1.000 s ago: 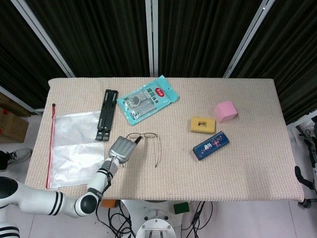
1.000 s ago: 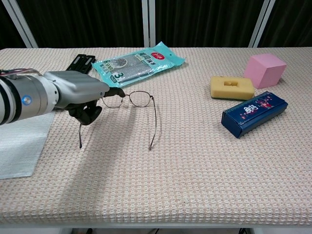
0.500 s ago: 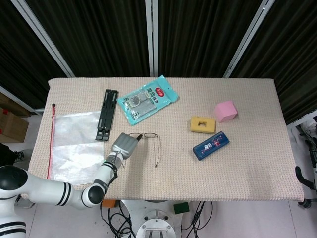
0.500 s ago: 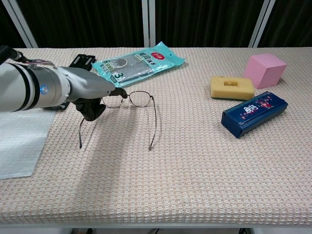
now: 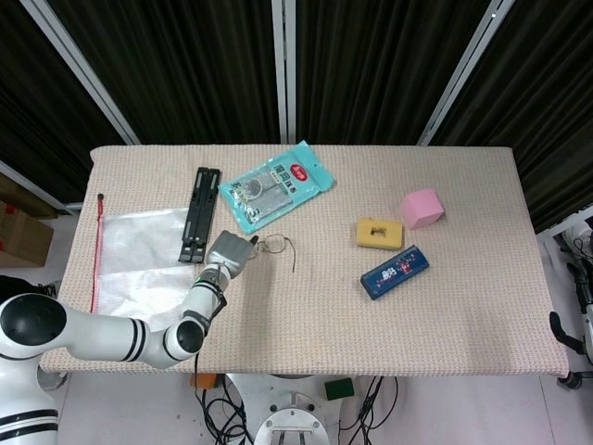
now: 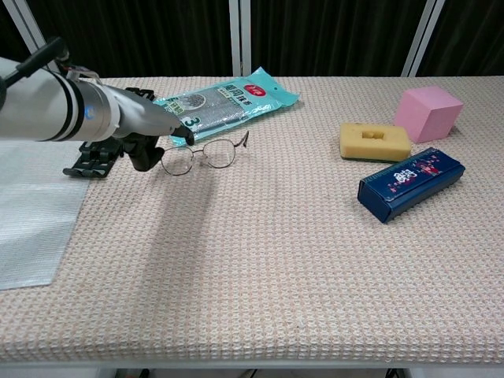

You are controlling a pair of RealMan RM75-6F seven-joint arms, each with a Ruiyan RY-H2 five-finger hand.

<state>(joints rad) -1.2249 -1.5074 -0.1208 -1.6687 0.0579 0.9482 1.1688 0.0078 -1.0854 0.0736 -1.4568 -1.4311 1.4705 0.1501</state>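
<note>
**Glasses pinched and raised off the tabletop**

Fingers closed in a pinch on the left side of the glasses, near one lens rim. Left hand holding the frame clear of the table, lenses tilted, one temple arm sticking out toward the front of the table. Seen from the head view as well: left hand at the left end of the glasses, one temple arm trailing down to the right.

Directly behind the glasses, the teal packet, near but apart. Left of the glasses, a black folding stand, partly hidden by the hand in the chest view. Further left of the glasses, a clear zip bag with a red strip along its left edge. Well to the right of the glasses, a yellow sponge, a pink block behind it, and a dark blue box in front. Right hand out of both views.
</note>
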